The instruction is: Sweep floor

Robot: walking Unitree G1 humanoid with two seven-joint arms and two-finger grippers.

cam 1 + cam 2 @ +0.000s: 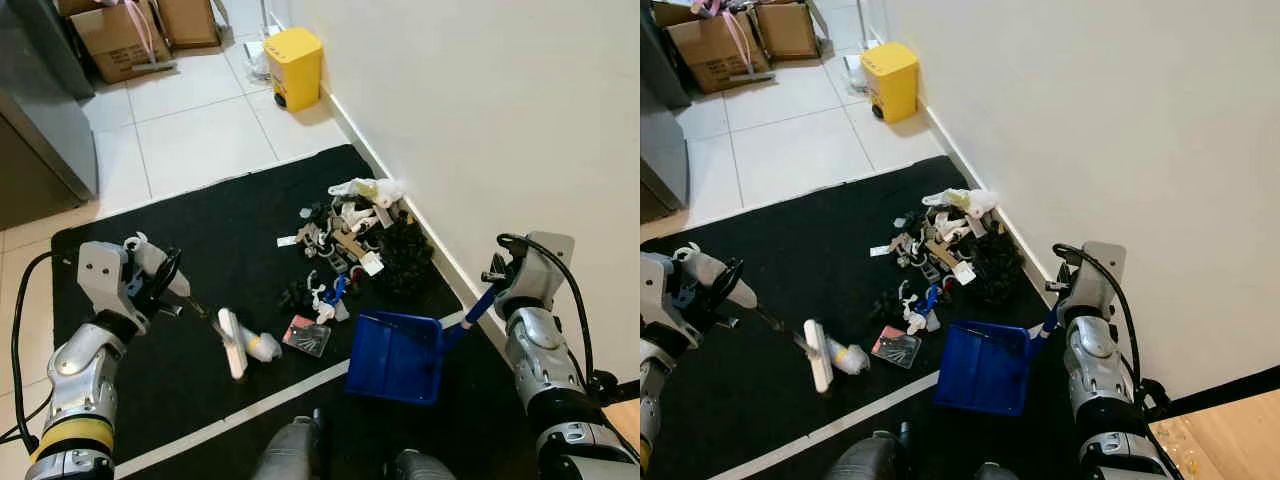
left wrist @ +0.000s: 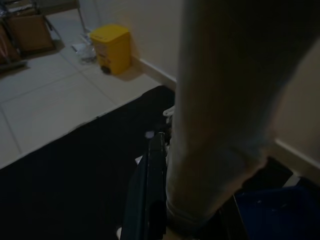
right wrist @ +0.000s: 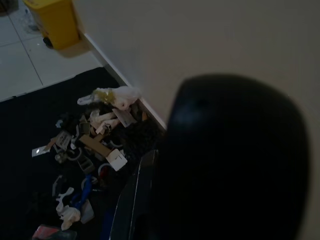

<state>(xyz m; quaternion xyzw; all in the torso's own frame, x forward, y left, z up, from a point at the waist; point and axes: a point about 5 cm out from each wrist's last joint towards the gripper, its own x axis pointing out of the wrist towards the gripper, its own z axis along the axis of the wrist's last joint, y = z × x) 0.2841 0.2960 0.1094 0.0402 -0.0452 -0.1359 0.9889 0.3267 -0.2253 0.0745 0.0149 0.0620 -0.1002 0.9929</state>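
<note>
Left gripper (image 1: 172, 278): its black fingers are closed around the thin handle of the brush, over the left side of the black mat (image 1: 180, 220).
Brush (image 1: 232, 343): small and white. Its head lies on the mat, in front of the robot, just left of a flat red and black packet (image 1: 308, 335).
Trash pile (image 1: 350, 240): lots of little white, tan, black and blue bits lie on the mat, up against the wall (image 1: 500, 110).
Yellow bin (image 1: 292, 66): it stands far back on the tiles, beside the wall.
Blue dustpan (image 1: 395, 357): it sits on the mat, just below the pile.
Right gripper (image 1: 497, 283): it is at the end of the dustpan's blue handle, near the wall. Its fingers are closed around the handle.
</note>
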